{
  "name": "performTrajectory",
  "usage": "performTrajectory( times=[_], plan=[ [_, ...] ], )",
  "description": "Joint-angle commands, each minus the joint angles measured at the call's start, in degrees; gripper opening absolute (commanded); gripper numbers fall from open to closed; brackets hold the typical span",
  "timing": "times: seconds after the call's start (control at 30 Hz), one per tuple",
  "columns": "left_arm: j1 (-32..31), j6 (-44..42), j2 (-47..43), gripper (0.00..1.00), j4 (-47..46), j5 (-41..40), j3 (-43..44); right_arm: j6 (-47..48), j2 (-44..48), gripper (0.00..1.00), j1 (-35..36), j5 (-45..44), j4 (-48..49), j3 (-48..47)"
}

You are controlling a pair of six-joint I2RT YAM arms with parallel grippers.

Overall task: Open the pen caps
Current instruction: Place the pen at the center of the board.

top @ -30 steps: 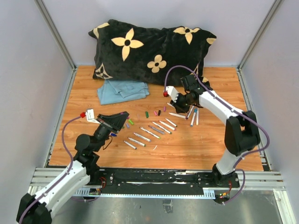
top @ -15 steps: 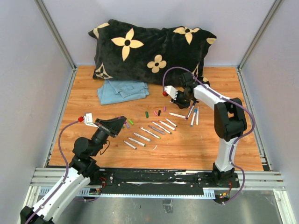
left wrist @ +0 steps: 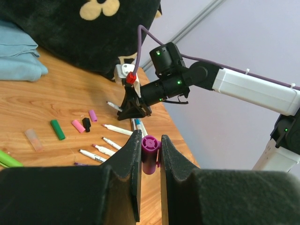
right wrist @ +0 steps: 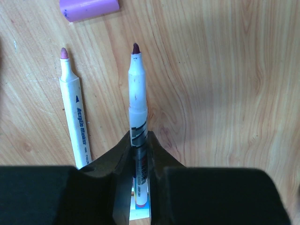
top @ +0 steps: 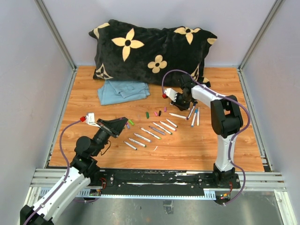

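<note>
Cap [left wrist: 150, 159] and pen [right wrist: 138, 93] sit in separate jaws. The left jaws are clenched on the cap, a short, smooth purple plastic cylinder. It stands on end between them, its ringed face pointing back toward the left wrist camera. The right jaws are clamped across the pen's slim white barrel, and its long axis runs straight ahead of them. Its dark felt tip is bare and lies low over the wood-grain table [right wrist: 225, 93]; whether it touches I cannot tell.

Just left of the right jaws lies a second pen [right wrist: 74, 112], parallel to the first and also uncapped, with a pink tip. A lilac cap [right wrist: 89, 7] rests ahead of both. More loose caps [left wrist: 75, 125], green, pink and black, lie well ahead of the left jaws and nearer the right arm.

Cap and barrel are well apart, so this pen looks done. Likely each jaw next has to let go. Whether any capped pen remains I cannot tell.
</note>
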State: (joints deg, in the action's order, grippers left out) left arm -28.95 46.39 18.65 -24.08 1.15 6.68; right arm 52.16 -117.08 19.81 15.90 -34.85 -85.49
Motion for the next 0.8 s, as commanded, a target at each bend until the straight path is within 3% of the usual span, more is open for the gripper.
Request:
performTrajectory(
  times=[0.0, 0.57, 0.77],
  plan=[
    [0.47, 0.09, 0.44, 0.00, -1.69, 0.35, -0.17, 0.24, -1.53, 0.16, -0.77, -0.27, -2.17, -0.70],
    [0.43, 1.55, 2.94, 0.00, -4.01, 2.26, -0.33, -2.60, 1.11, 0.34, -2.40, 2.94, -3.54, -0.55],
    [0.47, 2.41, 6.54, 0.00, -6.38, 3.83, -0.54, -4.72, 3.13, 0.45, -3.04, 4.77, -4.09, -2.40]
  ],
)
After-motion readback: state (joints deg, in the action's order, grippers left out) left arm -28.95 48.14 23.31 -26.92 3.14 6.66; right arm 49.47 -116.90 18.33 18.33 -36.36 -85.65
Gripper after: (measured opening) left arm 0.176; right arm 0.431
